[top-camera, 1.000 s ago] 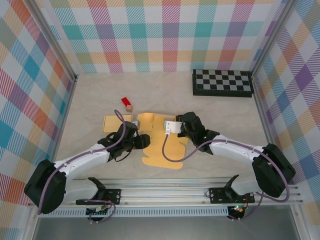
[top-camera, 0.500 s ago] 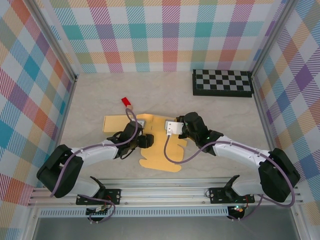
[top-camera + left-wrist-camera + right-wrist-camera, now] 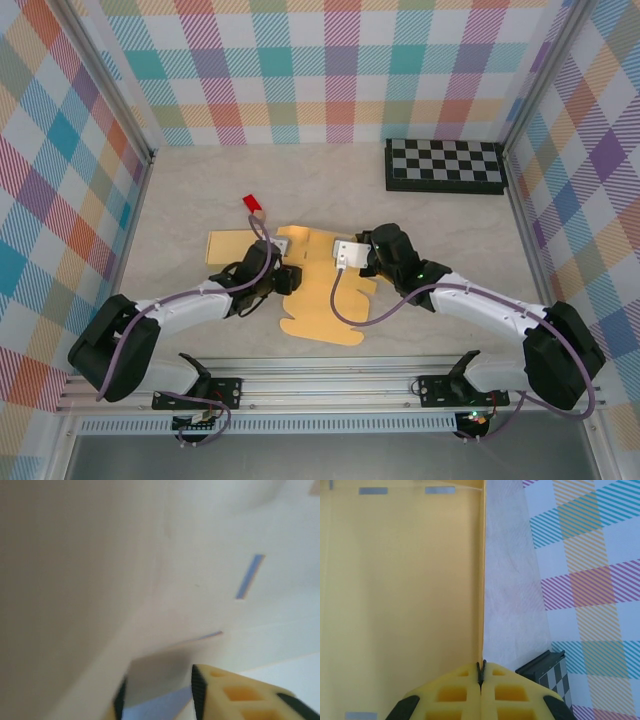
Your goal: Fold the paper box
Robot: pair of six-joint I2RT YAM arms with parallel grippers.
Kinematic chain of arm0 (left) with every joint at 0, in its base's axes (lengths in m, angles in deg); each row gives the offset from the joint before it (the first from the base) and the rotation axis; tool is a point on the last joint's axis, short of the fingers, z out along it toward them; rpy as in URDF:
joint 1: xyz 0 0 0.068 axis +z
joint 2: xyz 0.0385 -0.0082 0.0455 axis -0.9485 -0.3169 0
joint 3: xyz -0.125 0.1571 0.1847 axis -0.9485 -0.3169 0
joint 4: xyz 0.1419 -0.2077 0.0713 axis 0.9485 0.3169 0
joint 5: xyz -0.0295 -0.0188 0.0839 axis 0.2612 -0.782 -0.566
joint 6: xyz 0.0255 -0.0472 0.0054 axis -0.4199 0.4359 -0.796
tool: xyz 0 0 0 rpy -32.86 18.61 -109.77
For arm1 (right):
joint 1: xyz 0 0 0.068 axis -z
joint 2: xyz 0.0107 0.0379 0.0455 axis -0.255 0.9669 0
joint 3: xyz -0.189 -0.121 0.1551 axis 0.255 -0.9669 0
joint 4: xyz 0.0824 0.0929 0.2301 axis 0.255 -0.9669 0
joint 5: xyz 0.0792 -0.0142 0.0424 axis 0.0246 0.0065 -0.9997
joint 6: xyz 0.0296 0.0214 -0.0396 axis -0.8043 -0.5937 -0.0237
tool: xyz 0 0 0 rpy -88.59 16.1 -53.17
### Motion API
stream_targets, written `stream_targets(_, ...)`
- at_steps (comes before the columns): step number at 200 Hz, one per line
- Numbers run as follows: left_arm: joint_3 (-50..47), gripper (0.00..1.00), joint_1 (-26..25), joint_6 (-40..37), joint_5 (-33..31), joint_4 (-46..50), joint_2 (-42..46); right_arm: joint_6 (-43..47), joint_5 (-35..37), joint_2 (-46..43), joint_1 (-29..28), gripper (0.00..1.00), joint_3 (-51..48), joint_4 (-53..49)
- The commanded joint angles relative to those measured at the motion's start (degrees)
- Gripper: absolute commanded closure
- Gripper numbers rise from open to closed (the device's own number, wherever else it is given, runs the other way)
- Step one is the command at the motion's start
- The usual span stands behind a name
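Paper box [image 3: 325, 305] lies unfolded as a flat yellow cut-out near the middle of the table [image 3: 330, 190], between the two arms, with a separate darker tan panel [image 3: 228, 245] lying on its left side. In the right wrist view a yellow panel [image 3: 405, 595] fills the left half, with small grey-blue slots [image 3: 440, 490] along its top edge and bare table to its right.

The right gripper [image 3: 481, 672] is closed, its yellow fingers pressed together on the straight right edge of that panel. From above it [image 3: 345, 258] sits at the upper right part of the cut-out, under the white wrist block.

The left gripper [image 3: 292, 278] rests over the left part of the sheet. In its own view the fingertips [image 3: 197, 685] stand apart with a gap between them [image 3: 157, 695]. Pale paper [image 3: 100, 555] with a blue slot [image 3: 249, 576] is very close in front, and a shaded flap seems to sit in the gap. The blur makes it hard to say whether they touch it.

A small red object [image 3: 253, 204] lies on the table just beyond the tan panel. A checkerboard [image 3: 445, 165] lies at the far right corner, well apart from the sheet, and its corner shows in the right wrist view [image 3: 555, 672]
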Motion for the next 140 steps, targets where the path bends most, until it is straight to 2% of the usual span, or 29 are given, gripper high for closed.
stream_targets(1, 3.0, 0.68, -0.2, 5.1, -1.1, 0.5, 1.3, -2.1, -1.8, -0.9, -0.4, 1.0, 0.3, -0.1)
stream_targets(27, 5.0, 0.8, -1.4, 12.0, -2.0, 2.7, -0.1, -4.0, -0.8, -0.4, -0.7, 1.0, 1.0, -0.1)
stream_targets(72, 9.2, 0.85, -4.3, 22.0, -3.2, 4.6, -1.8, -1.5, 3.5, 1.2, -4.6, 1.0, -0.7, 2.8)
stream_targets(89, 9.7, 0.83, -4.8, 24.4, -3.7, 3.7, -2.4, -0.6, 4.6, 2.0, -6.0, 1.0, -1.6, 4.1)
stream_targets(112, 9.7, 0.73, -5.0, 27.2, -4.4, 2.9, -5.0, -2.2, 4.6, 2.5, -6.8, 1.0, -2.3, 4.4)
stream_targets(140, 9.0, 0.64, -5.1, 29.5, -1.9, -0.8, -8.7, -3.3, 4.4, 3.1, -7.5, 1.0, -3.0, 4.6)
